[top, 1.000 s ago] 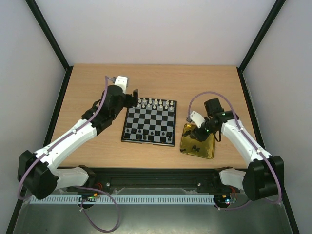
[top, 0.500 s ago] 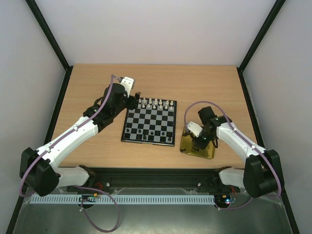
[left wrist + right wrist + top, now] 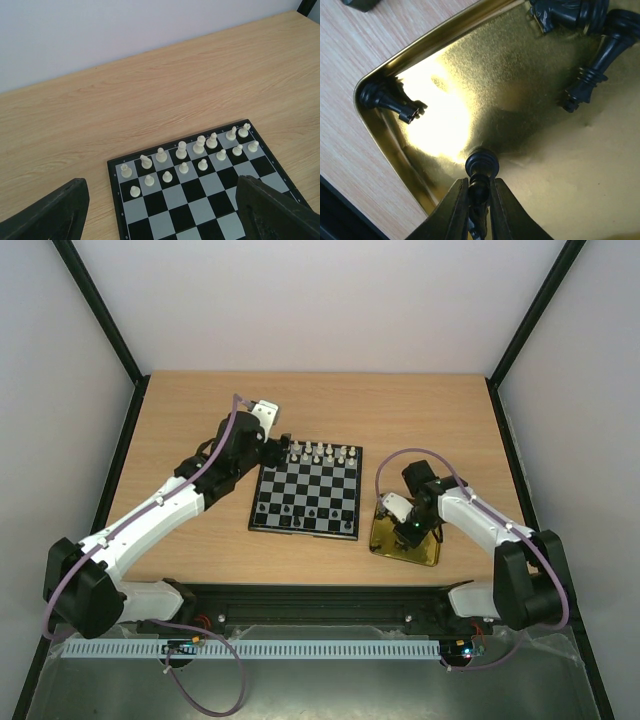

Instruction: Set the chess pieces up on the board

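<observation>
The board (image 3: 306, 490) lies mid-table, with white chess pieces (image 3: 318, 452) in its two far rows and a few black ones (image 3: 300, 510) near its front. My left gripper (image 3: 276, 446) hangs open over the board's far-left corner; in the left wrist view its fingers (image 3: 50, 215) frame the board (image 3: 200, 210) and the white pieces (image 3: 182, 150). My right gripper (image 3: 479, 200) is down in the gold tray (image 3: 520, 75), shut on a lying black piece (image 3: 481, 167). From above, that gripper (image 3: 408, 530) covers the piece.
The gold tray (image 3: 425, 558) sits right of the board. Loose black pieces lie in it: one at the corner (image 3: 390, 100), one at the right (image 3: 592, 70), more at the top (image 3: 570, 12). Bare wooden table surrounds the board.
My right gripper dropped into the tray and closed its fingers on a black piece. My left gripper shifted slightly over the board's far-left corner and stayed open.
</observation>
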Tool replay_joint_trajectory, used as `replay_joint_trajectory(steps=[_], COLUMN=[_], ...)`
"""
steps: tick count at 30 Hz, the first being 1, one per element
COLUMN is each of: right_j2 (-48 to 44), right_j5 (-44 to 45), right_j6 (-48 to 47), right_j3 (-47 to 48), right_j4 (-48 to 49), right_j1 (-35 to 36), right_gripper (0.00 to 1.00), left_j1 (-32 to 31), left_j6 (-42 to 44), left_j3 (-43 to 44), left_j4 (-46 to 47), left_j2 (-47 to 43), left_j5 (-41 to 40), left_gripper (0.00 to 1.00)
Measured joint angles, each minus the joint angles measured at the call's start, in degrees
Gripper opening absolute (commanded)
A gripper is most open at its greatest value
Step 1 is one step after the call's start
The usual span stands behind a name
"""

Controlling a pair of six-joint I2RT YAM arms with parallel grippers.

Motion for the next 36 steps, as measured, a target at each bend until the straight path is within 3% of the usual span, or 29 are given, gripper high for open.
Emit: replay_joint_trajectory(steps=[9,12,15,25,36], right_j2=[1.2,1.5,2.8,4.2,4.1], right_j5=[0.5,0.7,1.8,3.2,-2.2], right_j6=[1.8,2.6,3.4,5.2,5.1], right_j3=[0.0,0.1,0.1,0.5,8.6], right_j4=[1.3,1.7,2.6,3.4,1.3], right_j1=[0.1,0.1,0.2,0.2,0.2], right_gripper=[0.10,0.20,0.20,0.03,0.02], left_j1=[0.0,-0.1,-0.1,-0.1,-0.3], left_j6=[0.0,0.0,0.0,0.1,0.2], left_j3=[0.0,0.0,0.0,0.1,0.1], left_j4=[-0.2,-0.2,-0.2,-0.4,-0.5], left_j2=[0.1,0.1,0.1,0.1,0.1], left_j5=[0.2,0.5,0.6,1.0,1.4], left_gripper=[0.84,0.84,0.84,0.83,0.84])
